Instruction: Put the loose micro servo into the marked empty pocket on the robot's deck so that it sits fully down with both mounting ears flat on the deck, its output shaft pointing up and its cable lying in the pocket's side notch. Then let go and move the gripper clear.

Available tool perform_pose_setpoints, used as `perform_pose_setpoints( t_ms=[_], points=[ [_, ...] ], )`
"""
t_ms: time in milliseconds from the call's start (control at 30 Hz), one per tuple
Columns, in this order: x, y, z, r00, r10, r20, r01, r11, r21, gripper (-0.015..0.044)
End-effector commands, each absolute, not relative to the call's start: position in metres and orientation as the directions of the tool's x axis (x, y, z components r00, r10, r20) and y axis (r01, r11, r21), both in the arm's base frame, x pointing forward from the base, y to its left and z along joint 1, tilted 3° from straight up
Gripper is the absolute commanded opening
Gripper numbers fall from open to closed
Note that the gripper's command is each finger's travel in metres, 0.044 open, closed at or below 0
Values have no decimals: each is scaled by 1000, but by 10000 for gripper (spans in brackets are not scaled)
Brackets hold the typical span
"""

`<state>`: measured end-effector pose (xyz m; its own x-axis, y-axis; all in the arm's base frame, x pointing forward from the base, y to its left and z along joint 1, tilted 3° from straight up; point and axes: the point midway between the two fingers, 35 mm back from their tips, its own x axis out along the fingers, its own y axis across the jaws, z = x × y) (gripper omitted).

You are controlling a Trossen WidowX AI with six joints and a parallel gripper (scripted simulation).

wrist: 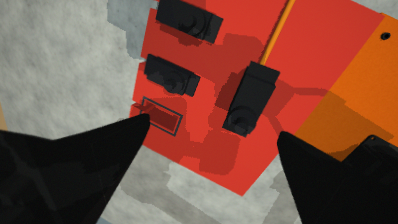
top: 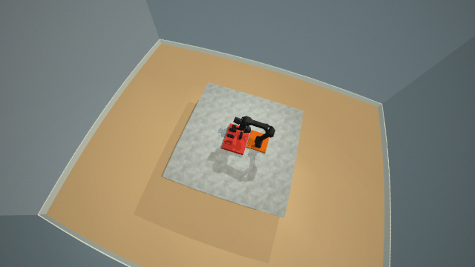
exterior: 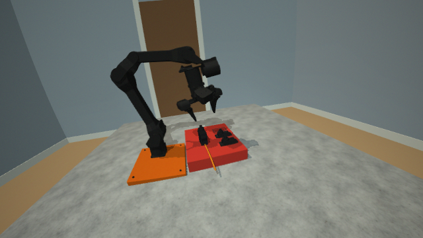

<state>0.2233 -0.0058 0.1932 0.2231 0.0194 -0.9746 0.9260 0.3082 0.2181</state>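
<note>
The loose micro servo is black and rests on top of the red deck. In the wrist view its round shaft end faces the camera. Its orange cable runs from the opposite end over the deck's edge. The marked empty pocket is a dark recess inside a thin rectangular outline, near the deck's corner, beside the left finger in the wrist view. My gripper is open and empty, above the deck, pointing down at a tilt. The side notch is partly hidden by the left finger.
Two black servos sit in the deck in a row with the pocket. The orange base plate carries the arm and adjoins the deck. Both are on a grey table top.
</note>
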Motion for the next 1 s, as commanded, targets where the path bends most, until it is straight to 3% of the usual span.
perform_pose_setpoints(
  t_ms=[0, 200, 967],
  points=[
    [216, -15, 179, 145, -14, -989, 968, 210, 139, 440],
    [208, -23, 166, 61, -44, -997, 994, 96, 57, 440],
    [211, -24, 131, 61, -44, -997, 994, 96, 57, 440]
  ],
)
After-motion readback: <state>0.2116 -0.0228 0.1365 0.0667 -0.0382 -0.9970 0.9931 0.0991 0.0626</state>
